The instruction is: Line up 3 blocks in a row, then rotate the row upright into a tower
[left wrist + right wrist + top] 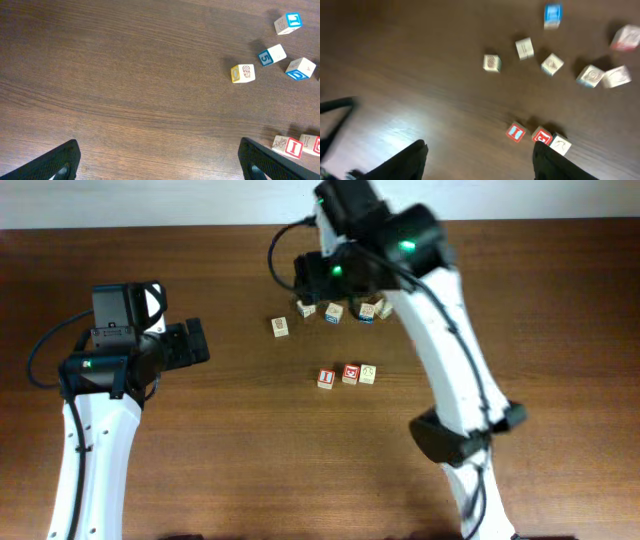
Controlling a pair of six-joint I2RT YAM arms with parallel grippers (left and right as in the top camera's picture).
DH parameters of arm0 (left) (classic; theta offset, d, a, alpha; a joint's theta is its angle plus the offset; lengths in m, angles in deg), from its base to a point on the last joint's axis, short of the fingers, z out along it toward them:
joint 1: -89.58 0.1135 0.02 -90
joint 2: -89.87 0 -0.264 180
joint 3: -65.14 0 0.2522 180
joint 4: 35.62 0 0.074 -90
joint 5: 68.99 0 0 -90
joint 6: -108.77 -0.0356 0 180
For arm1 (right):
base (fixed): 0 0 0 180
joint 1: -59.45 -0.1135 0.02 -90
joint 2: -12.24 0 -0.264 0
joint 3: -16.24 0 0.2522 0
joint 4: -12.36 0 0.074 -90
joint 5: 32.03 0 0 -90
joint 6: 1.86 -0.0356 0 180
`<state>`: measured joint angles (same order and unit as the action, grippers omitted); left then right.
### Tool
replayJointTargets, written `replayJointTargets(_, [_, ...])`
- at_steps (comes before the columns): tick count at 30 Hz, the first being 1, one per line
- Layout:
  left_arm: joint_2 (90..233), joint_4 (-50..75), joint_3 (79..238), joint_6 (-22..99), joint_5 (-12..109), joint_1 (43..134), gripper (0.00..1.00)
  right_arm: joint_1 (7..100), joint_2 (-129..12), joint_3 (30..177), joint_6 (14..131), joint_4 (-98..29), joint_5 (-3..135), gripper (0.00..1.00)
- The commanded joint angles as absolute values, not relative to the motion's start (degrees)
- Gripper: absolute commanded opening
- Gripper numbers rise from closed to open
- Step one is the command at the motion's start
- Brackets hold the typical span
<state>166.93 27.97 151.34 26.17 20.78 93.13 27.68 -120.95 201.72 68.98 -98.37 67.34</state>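
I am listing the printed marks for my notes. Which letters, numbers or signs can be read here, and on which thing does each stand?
"5": blue, on the side of a pale cube.
"I": red, on the end cube of the row of three.
Too blurred or small to read: the middle red cube, the cream cube, the other blue-faced cubes.

Right wrist view smeared, I can't read the prints on the blocks (541, 136), far cubes (334, 311) partly under the right arm (450, 370) from overhead, last of the row cut by my left wrist view's right edge, left pincer (160, 162) clipped at the bottom edge.
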Motion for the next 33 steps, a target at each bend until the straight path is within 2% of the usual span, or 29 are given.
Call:
replayJointTargets(1, [167.0,28.4,152.5,26.9,21.7,93.4,0.99,27.3,-108.8,201.3,69.9,-98.7,65.1,0.74])
replayJointTargets(3, [167.0,28.8,152.5,26.9,21.7,93.4,0.99,27.3,-97.8,191.7,69.6,-98.7,60.8,0.80])
replayJointTargets(6, [167.0,28.8,152.5,26.9,21.7,93.4,0.99,27.3,-84.8,167.4,64.1,-98.7,53.8,0.88])
replayJointTargets(9, [167.0,28.9,152.5,26.9,21.7,93.4,0.99,27.3,-83.0,149.1,60.1,-97.0,53.2,0.98])
replayJointTargets(15, [167.0,29.6,152.5,26.9,21.7,93.3,1.00,31.7,-83.4,124.1,57.9,-78.0,53.6,0.98])
replayJointTargets(16, [167.0,29.6,152.5,27.0,21.7,93.3,0.97,32.9,-83.8,119.8,58.4,-74.3,55.8,0.82])
replayJointTargets(17, [167.1,29.7,152.5,28.3,21.7,93.3,0.95,33.3,-84.0,115.5,59.2,-69.4,58.6,0.58])
replayJointTargets(18, [167.2,29.7,152.5,31.1,21.7,93.3,0.87,33.0,-84.0,110.6,59.1,-62.9,60.8,0.29])
replayJointTargets(19, [167.7,29.7,152.5,33.4,21.7,93.3,0.75,32.4,-84.1,107.4,58.7,-58.3,60.8,0.23])
replayJointTargets(23, [172.5,28.3,152.5,35.1,21.6,90.3,0.35,31.4,-86.0,100.8,57.5,-45.7,65.2,0.13])
replayJointTargets(25, [175.5,26.7,152.5,36.4,19.4,87.4,0.22,28.7,-89.3,100.8,54.7,-40.4,65.1,0.07])
replayJointTargets(28, [176.2,25.3,152.9,37.2,13.5,83.7,0.18,25.2,-94.2,100.8,54.4,-34.8,65.3,0.04])
replayJointTargets(33, [176.2,23.8,153.0,37.4,11.9,83.4,0.27,21.1,-99.7,100.8,54.6,-28.4,63.5,0.04])
